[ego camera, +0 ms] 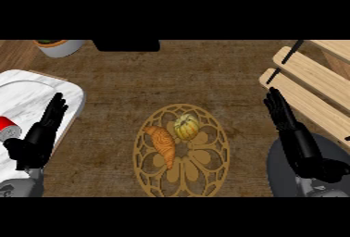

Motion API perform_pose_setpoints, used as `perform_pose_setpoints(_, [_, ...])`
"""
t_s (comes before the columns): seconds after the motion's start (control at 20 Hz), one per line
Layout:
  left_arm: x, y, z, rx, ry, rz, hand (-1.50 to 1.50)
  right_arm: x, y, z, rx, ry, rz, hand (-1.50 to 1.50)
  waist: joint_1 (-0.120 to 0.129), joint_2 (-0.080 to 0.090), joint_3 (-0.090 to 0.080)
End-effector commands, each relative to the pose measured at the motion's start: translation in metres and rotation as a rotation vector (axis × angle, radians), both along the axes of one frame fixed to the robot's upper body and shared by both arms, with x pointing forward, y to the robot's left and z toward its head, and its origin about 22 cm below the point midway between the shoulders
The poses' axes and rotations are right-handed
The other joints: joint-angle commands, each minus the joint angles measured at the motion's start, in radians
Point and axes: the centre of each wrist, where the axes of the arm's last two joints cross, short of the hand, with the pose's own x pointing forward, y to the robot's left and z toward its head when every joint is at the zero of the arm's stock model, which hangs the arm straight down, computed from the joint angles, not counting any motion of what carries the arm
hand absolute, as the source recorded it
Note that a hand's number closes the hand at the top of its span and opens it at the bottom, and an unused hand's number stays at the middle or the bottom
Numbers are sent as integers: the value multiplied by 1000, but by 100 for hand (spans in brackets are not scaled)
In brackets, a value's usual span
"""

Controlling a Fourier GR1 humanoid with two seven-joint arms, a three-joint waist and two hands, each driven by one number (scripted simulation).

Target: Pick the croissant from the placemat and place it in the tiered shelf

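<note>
A golden-brown croissant point(163, 145) lies on the left half of a round, cut-out patterned placemat point(209, 159) in the middle of the counter. Next to it on the mat sits a small yellow-green squash point(186, 127). The tiered shelf point(315, 88) of pale wooden slats stands at the right edge. My right hand point(295, 139) is open, fingers straight, between the mat and the shelf, touching nothing. At the far left my left hand point(41, 134) rests open with its fingers up, over the edge of a white board.
A white marble board point(27, 92) fills the left side, with a red-and-white can point(7, 128) on it. A pale pot point(60, 46) and a black object point(126, 45) stand along the far edge. The counter is dark brown.
</note>
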Motion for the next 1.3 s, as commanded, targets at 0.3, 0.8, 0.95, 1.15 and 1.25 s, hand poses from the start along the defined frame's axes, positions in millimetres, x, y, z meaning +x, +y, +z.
perform_pose_setpoints(0.3, [37,-49,37,-108,-4,-124,0,75,65,98,-545,-360,199,150,55,15,-33])
perform_pose_setpoints(0.8, [45,-65,75,-152,35,-88,0,127,171,108,-150,-51,774,-150,14,20,-18])
perform_pose_setpoints(0.95, [46,-63,73,-173,62,-68,0,117,186,140,-383,3,846,-150,-4,11,-19])
perform_pose_setpoints(1.15, [48,-53,74,-166,58,-59,0,108,198,156,-771,18,892,-150,-16,7,-20])
perform_pose_setpoints(1.25, [47,-57,68,-162,76,-77,0,94,223,171,-1011,-89,855,-150,-6,5,-22])
